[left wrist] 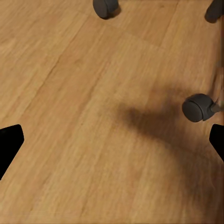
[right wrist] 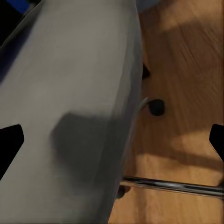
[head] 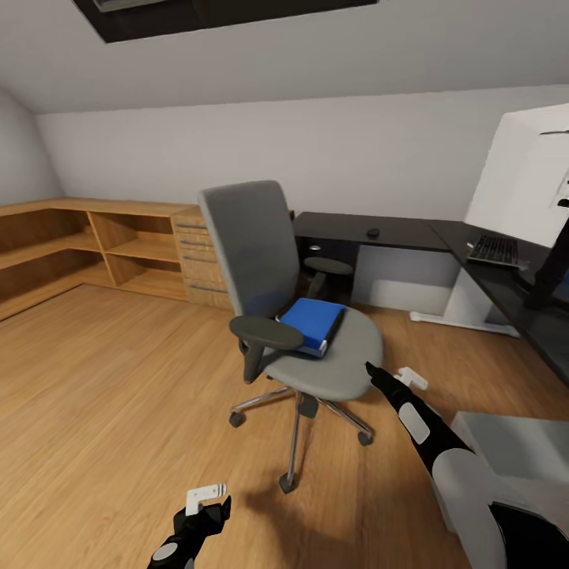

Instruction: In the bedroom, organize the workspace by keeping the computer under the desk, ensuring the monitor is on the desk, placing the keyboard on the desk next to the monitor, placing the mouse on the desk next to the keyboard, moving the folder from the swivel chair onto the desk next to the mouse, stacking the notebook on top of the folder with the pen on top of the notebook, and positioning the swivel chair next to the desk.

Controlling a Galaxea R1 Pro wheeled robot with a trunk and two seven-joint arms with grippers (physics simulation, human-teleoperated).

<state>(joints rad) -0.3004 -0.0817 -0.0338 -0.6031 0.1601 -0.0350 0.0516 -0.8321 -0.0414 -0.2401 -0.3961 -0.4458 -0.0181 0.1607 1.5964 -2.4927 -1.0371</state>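
The grey swivel chair (head: 261,245) stands mid-floor, away from the black desk (head: 395,234). A blue folder (head: 314,322) lies on its seat. My right gripper (head: 373,371) hovers open at the seat's front right edge; the right wrist view has the grey seat (right wrist: 70,93), a blue folder corner (right wrist: 18,4) and my open right gripper (right wrist: 112,144). My left gripper (head: 215,510) hangs open low over the floor near the chair's castors (left wrist: 198,107). A keyboard (head: 494,250) and a small dark mouse (head: 373,233) lie on the desk beside the monitor's white back (head: 521,174). Notebook and pen are out of view.
Light wooden low cabinets (head: 95,245) run along the back left wall. The chair's chrome legs (head: 296,442) and castors (head: 288,482) spread over the wooden floor. A pale grey box (head: 514,438) sits at lower right. The desk's white leg (head: 466,304) stands behind the chair.
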